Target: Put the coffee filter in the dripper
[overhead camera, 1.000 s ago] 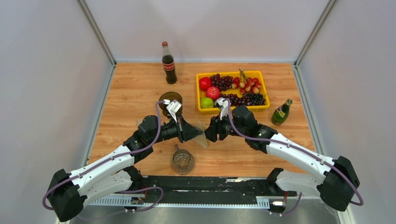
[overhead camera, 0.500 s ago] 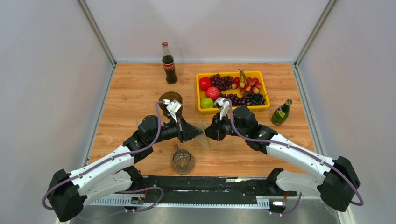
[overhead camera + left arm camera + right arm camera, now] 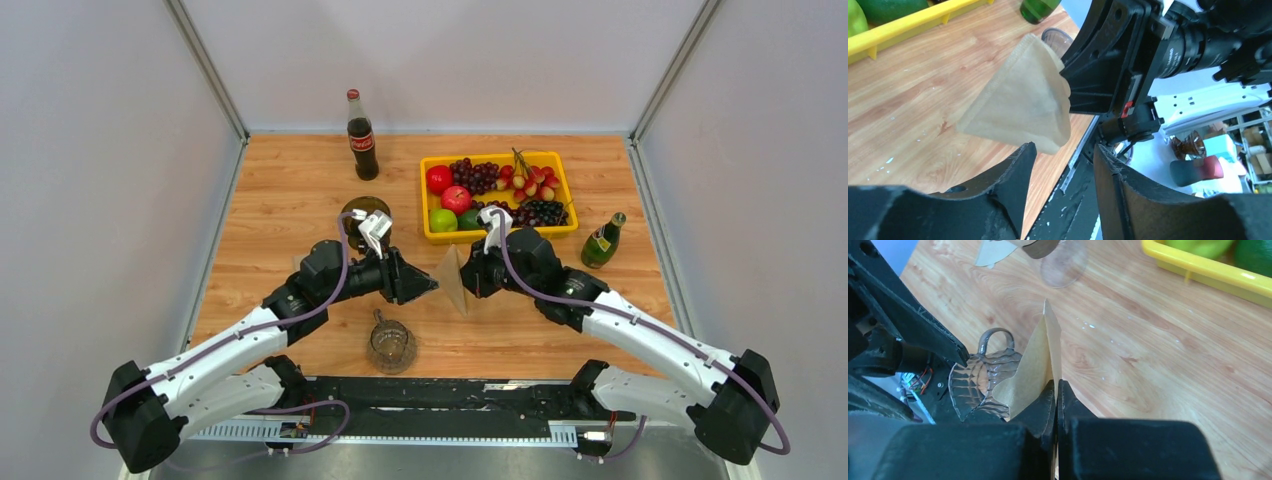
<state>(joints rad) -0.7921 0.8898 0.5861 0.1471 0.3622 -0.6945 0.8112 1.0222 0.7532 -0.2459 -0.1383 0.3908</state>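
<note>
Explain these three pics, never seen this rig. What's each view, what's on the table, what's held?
Two robot arms are bolted at the table's near edge, each ending in a two-finger gripper. The wide picture looks down from above and behind them. The other two come from a camera on each wrist. On the table are a glass dripper near the arm bases, a yellow tray of fruit, a cola bottle and a green bottle. The right gripper is shut on a paper filter. The left gripper is open and points at it.

Tan filter [image 3: 455,283] aloft, glass dripper [image 3: 391,345] perhaps upright
</note>
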